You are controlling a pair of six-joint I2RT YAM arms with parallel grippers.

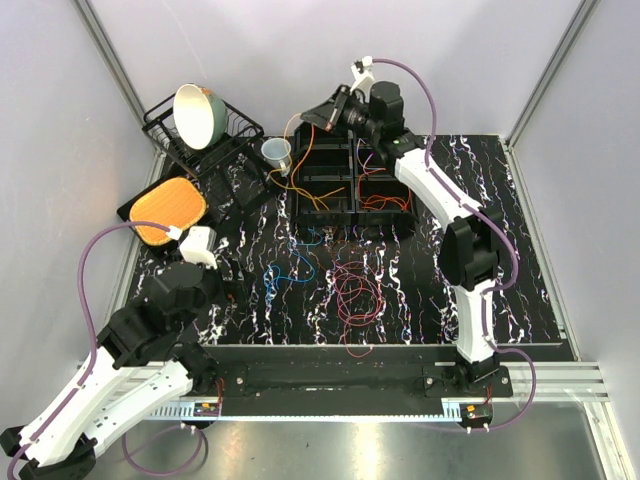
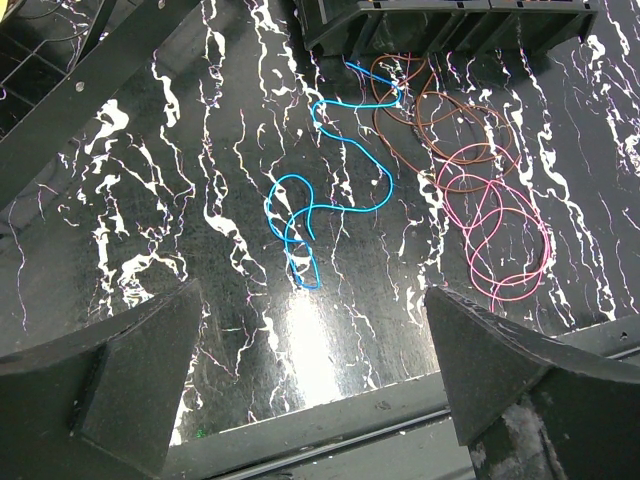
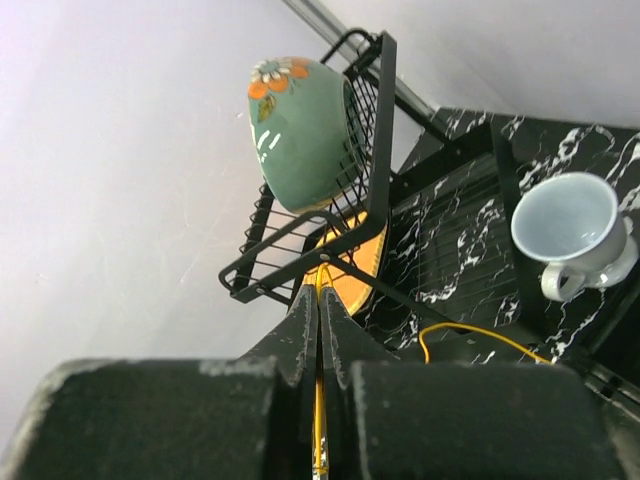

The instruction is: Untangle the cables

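Table point(image 1: 530, 290), black with white veining, bearing everything listed.

Near left: left gripper point(image 2: 312, 400), poised above the table, fingers point(image 2: 130, 375) spread wide with nothing between them.

Centre, just beyond the left gripper: blue cable point(image 2: 305, 215), one loose squiggle lying flat on the table.

Immediately right of the blue cable: maroon cable point(image 1: 355, 290), a looped heap, overlapping a brown-orange coil point(image 2: 440, 120) on its far side.

Left edge: orange plate point(image 1: 168, 208), lying flat.

Far centre: compartment tray point(image 1: 340, 185), black, holding orange strands point(image 1: 318, 197) in the left compartments and a red cable point(image 1: 385, 203) in the right ones.

Just left of the tray: cup point(image 1: 277, 152), pale, upright.

Above the tray's far left corner: right gripper point(image 3: 318, 330), raised, fingers pressed together on a thin orange cable point(image 3: 318, 430) running between them.

Far left corner: wire dish rack point(image 1: 240, 128), black, with a green bowl point(image 1: 198, 115) tipped on edge inside.
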